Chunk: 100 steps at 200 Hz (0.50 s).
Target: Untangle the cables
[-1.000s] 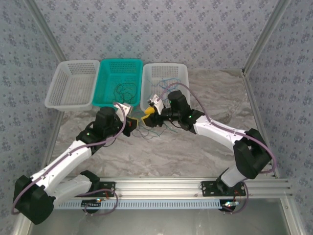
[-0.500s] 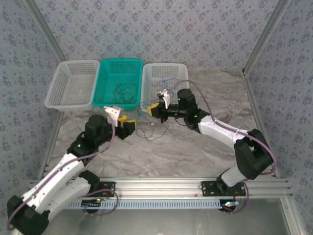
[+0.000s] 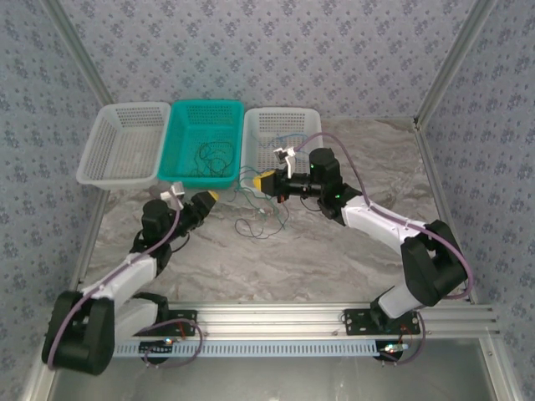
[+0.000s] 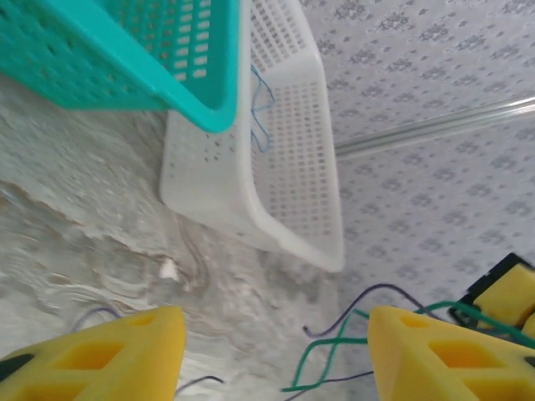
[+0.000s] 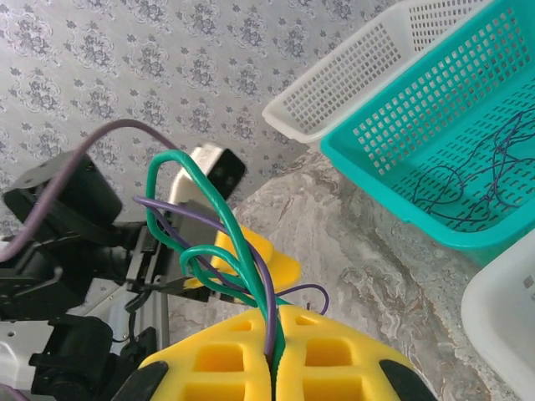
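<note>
My right gripper point(image 5: 274, 336) is shut on a green cable point(image 5: 219, 205) and a purple-dark cable point(image 5: 185, 215), which loop up out of its yellow pads. In the top view that gripper point(image 3: 266, 181) hangs just in front of the right white basket point(image 3: 313, 125), and the cables point(image 3: 256, 222) trail down onto the marble. My left gripper point(image 3: 207, 198) sits to the left of them, open; between its yellow fingers point(image 4: 113, 355) the green cable point(image 4: 333, 361) and the purple end point(image 4: 368, 299) lie untouched. A blue wire point(image 3: 290, 135) lies in the right white basket.
Three baskets stand in a row at the back: white point(image 3: 125, 142), teal point(image 3: 178, 134) holding dark wires point(image 3: 213, 155), and white. Metal frame posts point(image 3: 443, 75) rise at the sides, and patterned walls close in the cell.
My left arm has drawn back to the left and toward its base, away from the cables. The right gripper has shifted right and back, still holding the green and purple cables.
</note>
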{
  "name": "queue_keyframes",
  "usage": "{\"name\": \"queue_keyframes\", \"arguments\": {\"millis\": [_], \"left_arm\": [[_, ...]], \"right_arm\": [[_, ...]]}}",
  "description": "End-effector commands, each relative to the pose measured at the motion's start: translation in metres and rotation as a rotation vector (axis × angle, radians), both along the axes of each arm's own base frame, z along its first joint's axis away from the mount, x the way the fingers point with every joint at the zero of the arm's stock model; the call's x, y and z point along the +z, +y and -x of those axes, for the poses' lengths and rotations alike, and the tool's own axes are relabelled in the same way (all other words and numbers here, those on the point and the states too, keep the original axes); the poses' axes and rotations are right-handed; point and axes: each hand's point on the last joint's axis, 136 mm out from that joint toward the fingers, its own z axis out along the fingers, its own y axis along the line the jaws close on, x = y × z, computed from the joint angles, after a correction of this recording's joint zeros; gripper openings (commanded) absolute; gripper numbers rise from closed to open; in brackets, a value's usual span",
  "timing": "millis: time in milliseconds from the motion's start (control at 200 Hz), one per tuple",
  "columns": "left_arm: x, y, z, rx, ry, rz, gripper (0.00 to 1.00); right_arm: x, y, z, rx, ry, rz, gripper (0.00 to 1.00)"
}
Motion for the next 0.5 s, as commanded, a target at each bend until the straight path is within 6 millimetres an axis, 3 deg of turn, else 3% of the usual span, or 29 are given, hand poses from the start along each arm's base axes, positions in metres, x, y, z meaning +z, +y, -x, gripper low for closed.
{"name": "queue_keyframes", "arguments": {"millis": [0, 175, 415, 450, 495], "left_arm": [[0.031, -0.015, -0.008, -0.057, 0.036, 0.276, 0.61], [0.007, -0.025, -0.017, -0.076, 0.145, 0.318, 0.71], [0.042, -0.038, -0.021, -0.110, 0.076, 0.378, 0.81], [0.043, -0.041, -0.022, -0.115, 0.087, 0.390, 0.80], [0.043, -0.044, -0.023, -0.120, 0.110, 0.403, 0.72]], "right_arm": [[0.039, 0.003, 0.005, 0.017, -0.054, -0.076, 0.00], [0.048, 0.005, 0.007, 0.014, -0.062, -0.099, 0.00], [0.046, 0.005, 0.008, 0.012, -0.070, -0.091, 0.00], [0.046, 0.006, 0.008, 0.012, -0.069, -0.093, 0.00], [0.047, 0.006, 0.008, 0.009, -0.071, -0.094, 0.00]]}}
